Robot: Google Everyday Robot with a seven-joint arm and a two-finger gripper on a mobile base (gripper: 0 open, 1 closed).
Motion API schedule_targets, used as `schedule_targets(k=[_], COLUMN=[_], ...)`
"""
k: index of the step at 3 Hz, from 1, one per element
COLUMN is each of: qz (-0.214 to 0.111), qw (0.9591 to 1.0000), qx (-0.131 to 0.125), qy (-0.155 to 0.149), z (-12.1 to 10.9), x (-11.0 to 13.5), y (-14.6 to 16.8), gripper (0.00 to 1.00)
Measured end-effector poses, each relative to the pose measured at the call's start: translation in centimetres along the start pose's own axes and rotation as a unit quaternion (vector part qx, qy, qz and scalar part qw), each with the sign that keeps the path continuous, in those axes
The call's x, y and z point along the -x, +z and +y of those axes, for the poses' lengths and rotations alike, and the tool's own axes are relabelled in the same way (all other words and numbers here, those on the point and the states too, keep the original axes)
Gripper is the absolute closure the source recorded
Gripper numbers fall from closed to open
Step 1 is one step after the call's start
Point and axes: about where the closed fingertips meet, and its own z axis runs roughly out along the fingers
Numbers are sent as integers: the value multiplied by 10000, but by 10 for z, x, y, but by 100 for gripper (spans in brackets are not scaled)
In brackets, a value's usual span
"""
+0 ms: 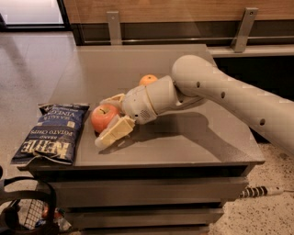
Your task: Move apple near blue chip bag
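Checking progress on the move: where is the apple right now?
In the camera view the apple is left of centre at the table, between the gripper's open fingers, just right of the blue chip bag.

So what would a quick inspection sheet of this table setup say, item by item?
Surface: grey table, flat top.
Job's things: apple between the gripper's fingers, just right of the blue chip bag, with a small gap; the bag lies flat at the left edge.
Clutter: one orange behind the arm.
Grippers: gripper low over the table, open around the apple.
Cables: ribbed cable on the floor, lower right.
Surroundings: wooden wall, metal brackets, wire basket lower left.
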Motion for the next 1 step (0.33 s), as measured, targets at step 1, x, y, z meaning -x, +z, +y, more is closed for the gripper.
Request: schedule_targets(k=[1], qz=[0], qw=[10000], qx=[1], qy=[0], z=[0], x=[0], y=[0], gripper=[0])
